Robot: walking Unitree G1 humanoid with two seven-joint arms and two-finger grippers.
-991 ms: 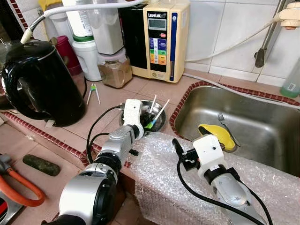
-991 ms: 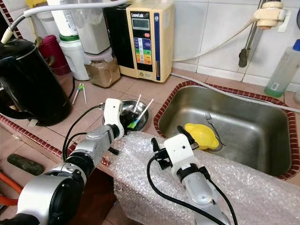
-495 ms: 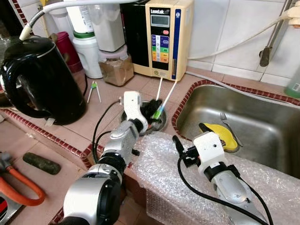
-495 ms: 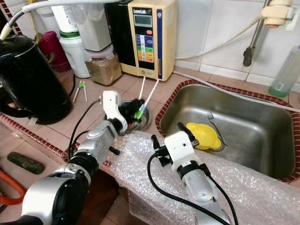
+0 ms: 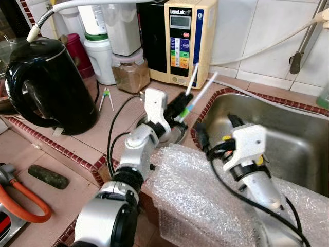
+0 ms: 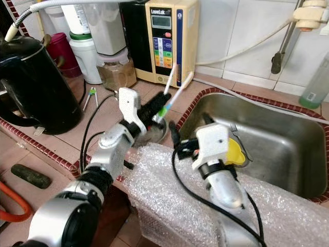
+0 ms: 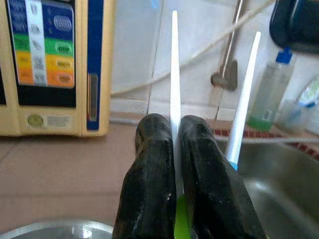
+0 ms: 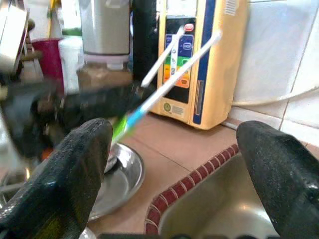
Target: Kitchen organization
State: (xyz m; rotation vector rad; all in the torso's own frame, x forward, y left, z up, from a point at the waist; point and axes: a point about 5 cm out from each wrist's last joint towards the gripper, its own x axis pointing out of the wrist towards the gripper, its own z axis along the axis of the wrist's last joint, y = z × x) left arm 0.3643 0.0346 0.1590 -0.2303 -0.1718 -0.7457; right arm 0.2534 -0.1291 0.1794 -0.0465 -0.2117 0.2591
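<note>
My left gripper [image 5: 180, 107] is shut on two thin white sticks [image 5: 201, 88] with green and blue ends, and holds them in the air above a small steel bowl [image 6: 154, 131]. In the left wrist view one stick [image 7: 174, 74] is pinched between the black fingers [image 7: 149, 179], and the other stick [image 7: 244, 99] slants beside them. My right gripper [image 5: 217, 131] is open at the near left corner of the sink [image 5: 293, 144], just right of the sticks. The right wrist view looks past its open fingers [image 8: 75, 169] at the sticks [image 8: 169, 82] and the bowl [image 8: 124, 177].
A black kettle [image 5: 49, 87] stands at the left. A cream water machine [image 5: 190, 41], jars and bottles [image 5: 128, 72] line the back wall. A yellow item [image 6: 236, 153] and a fork [image 6: 234, 128] lie in the sink. Bubble wrap [image 5: 195, 195] covers the counter's front edge.
My left gripper has lifted the two sticks out of the steel bowl, up and toward the sink. My right gripper has moved up at the sink's corner.
</note>
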